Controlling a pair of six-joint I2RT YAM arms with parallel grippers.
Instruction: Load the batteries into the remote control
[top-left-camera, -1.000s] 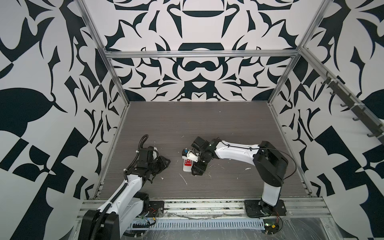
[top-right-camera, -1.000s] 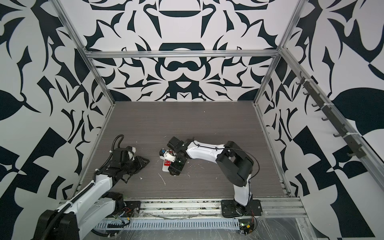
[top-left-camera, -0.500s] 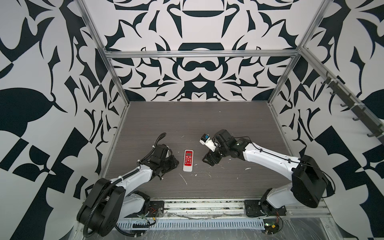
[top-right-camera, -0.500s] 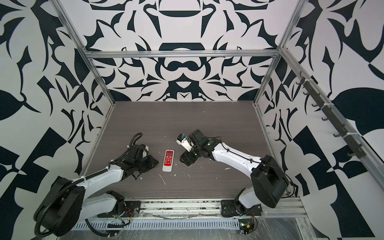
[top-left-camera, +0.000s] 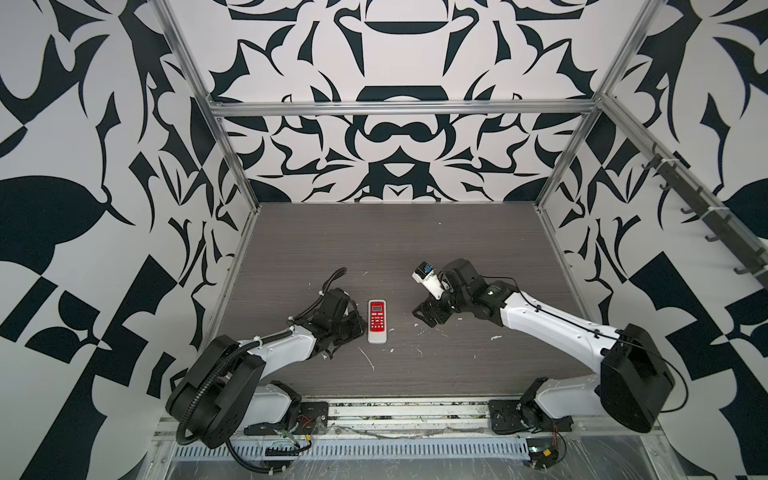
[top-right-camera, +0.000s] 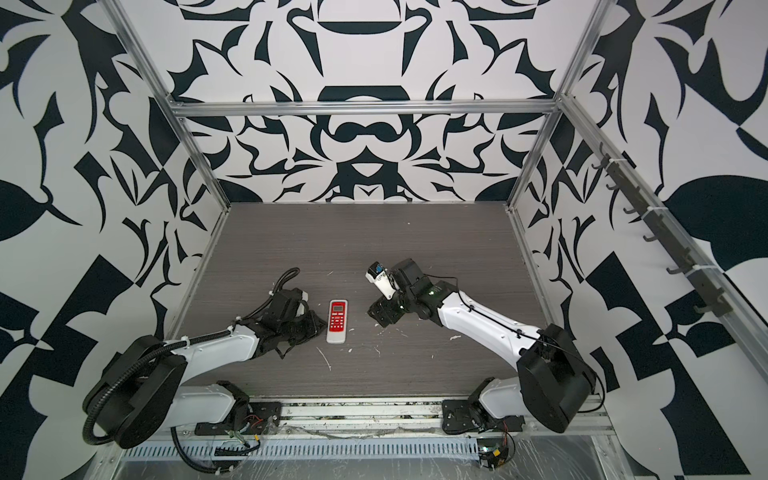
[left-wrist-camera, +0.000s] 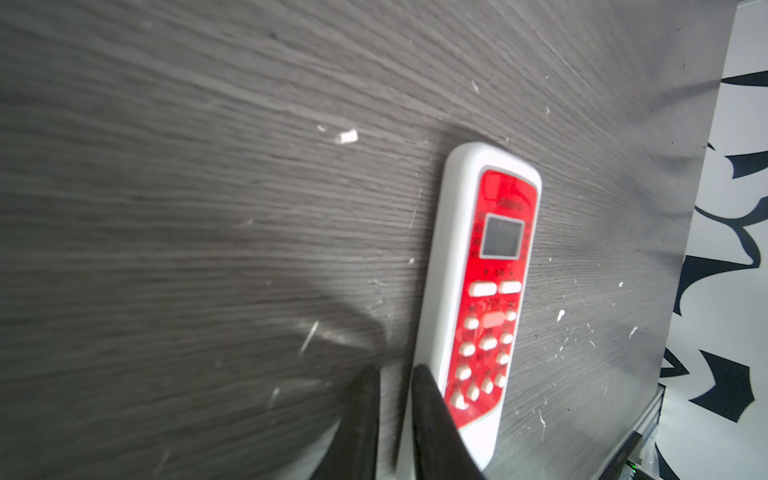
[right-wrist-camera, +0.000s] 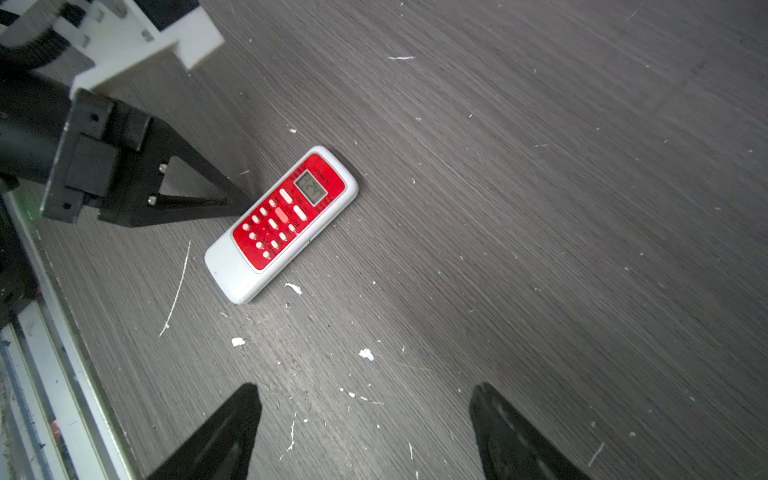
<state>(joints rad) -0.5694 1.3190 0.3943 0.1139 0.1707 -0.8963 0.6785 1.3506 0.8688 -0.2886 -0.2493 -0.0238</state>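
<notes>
Slim red-faced, white-rimmed remote control (top-left-camera: 377, 321) flat, face-up on grey wood-grain table (top-left-camera: 415, 249). R end effector (top-left-camera: 422, 318) backed off it, jaws wide, empty. L end effector (left-wrist-camera: 395, 370) moved in beside it, nearly closed, empty.

- remote control (left-wrist-camera: 486, 266): in the left wrist view its near end is cut by the picture's edge and overlapped by one finger (left-wrist-camera: 432, 415) of the left gripper (left-wrist-camera: 395, 370); the button legends are blurred. Its back lies against the table (top-left-camera: 415, 249), unseen in every view.
- left gripper: only the finger ends show in its own wrist view. Whether the pale strip in the narrow slit between them is remote rim or table cannot be told. In both top views the jaws merge into one dark mass.
- right gripper (right-wrist-camera: 365, 388): two fingertips only, with the bases beyond the picture's edge.
- screen (right-wrist-camera: 314, 188): digits too soft to read surely.
- white flecks (right-wrist-camera: 365, 354): too small to identify.
</notes>
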